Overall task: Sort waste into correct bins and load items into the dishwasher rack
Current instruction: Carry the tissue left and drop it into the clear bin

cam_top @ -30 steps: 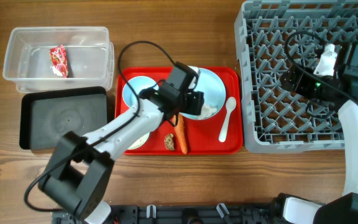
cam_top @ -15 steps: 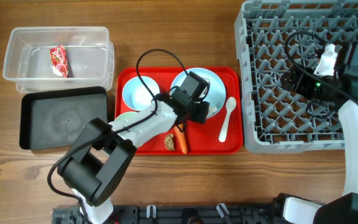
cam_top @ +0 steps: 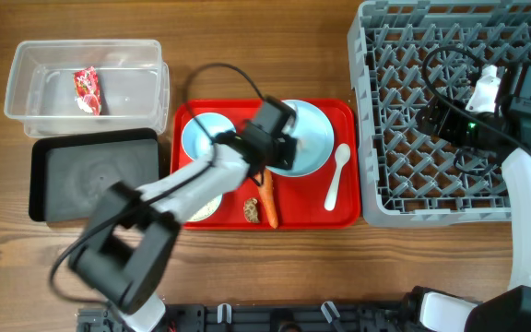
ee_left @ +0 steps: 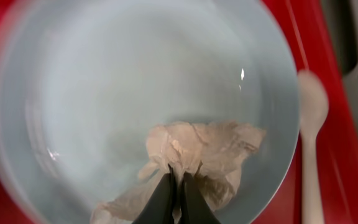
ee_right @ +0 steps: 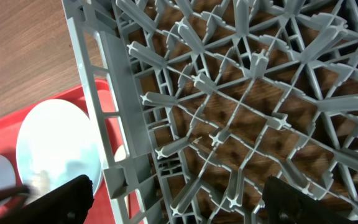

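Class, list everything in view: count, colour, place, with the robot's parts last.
tub: 1, clear, far left
wrapper: 1, red-and-white, inside tub
black tray: 1, black, beside tub, nearer robot
red tray: 1, red, centre
plate: 1, pale blue, on red tray
tissue: 1, white, on plate
blue bowl: 1, pale blue, red tray's left
green bowl: 1, pale green, partly under left arm
spoon: 1, white, red tray's right
carrot: 1, orange, red tray's front
food lump: 1, brown, beside carrot
rack: 1, grey, right of red tray
left gripper: 1, black, shut on tissue
right gripper: 1, black, open above rack
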